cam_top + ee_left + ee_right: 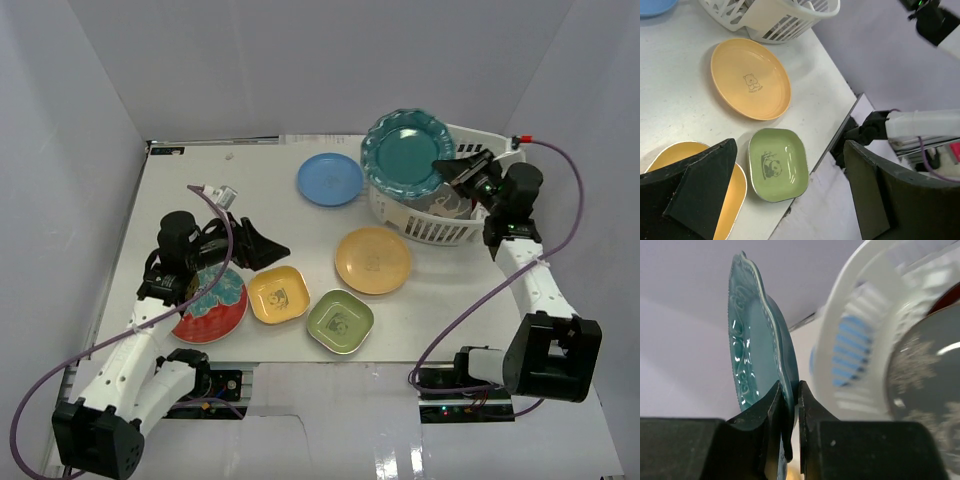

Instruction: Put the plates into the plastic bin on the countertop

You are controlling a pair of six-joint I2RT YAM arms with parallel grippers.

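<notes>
Right arm (530,280) reaches to the upper right of the overhead view, its jaws clenched on the teal scalloped plate (404,150), pinching the rim alone. Wrist view confirms it: one jaw on each face, the plate's edge sunk between them, the plate seen edge-on at left of frame. Held tilted with its face up, I judge, so it can be laid flat in the plastic bin (428,230). The plate sits over the bin's upper-left rim, not yet let go; whether it touches the rim I cannot tell. A grey patterned plate (925,375) lies inside the bin, at right of the wrist view. Left arm (180,245) is at lower left, its jaws released and wide apart with nothing between them. They hang over the upper edge of the yellow plate (278,294), and the red plate (212,305) lies partly under the arm. Probably staged for a pick. On the table (300,225): light blue plate (330,179) at upper centre, just beside the bin; orange plate (372,260) at centre; green plate (340,322) below it, near the front edge.
</notes>
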